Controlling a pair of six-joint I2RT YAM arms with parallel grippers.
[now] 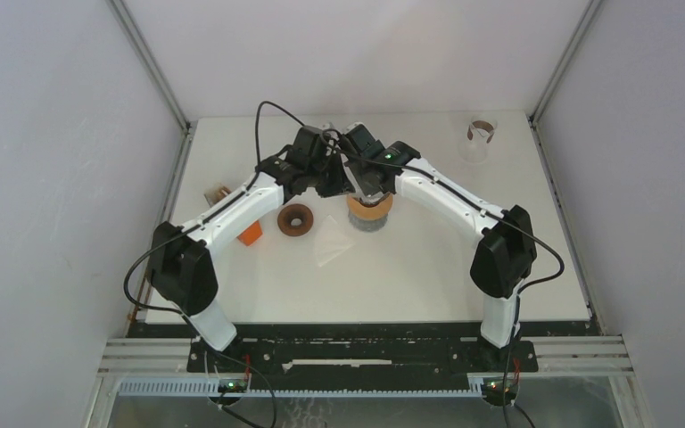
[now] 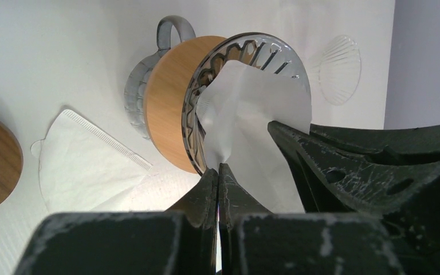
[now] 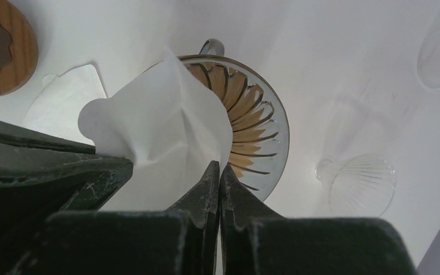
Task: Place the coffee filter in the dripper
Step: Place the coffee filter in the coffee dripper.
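A white paper coffee filter [image 2: 258, 109] [image 3: 160, 114] hangs opened over the mouth of the ribbed glass dripper [image 2: 246, 48] [image 3: 258, 120] [image 1: 370, 214], which has a wooden collar [image 2: 169, 109] and a handle. My left gripper [image 2: 219, 167] [image 1: 332, 183] is shut on one edge of the filter. From the opposite side, my right gripper [image 3: 220, 165] [image 1: 367, 183] is shut on the other edge. The two grippers sit close together above the dripper. From above, the arms hide the filter.
A second filter [image 1: 332, 245] [image 2: 86, 166] lies flat on the table beside a wooden ring [image 1: 296, 219] [image 3: 0, 51]. An orange piece [image 1: 250, 234] sits to the left. A clear ribbed glass piece [image 3: 361, 183] [image 2: 338, 69] and a glass cup [image 1: 479, 134] stand at the back right.
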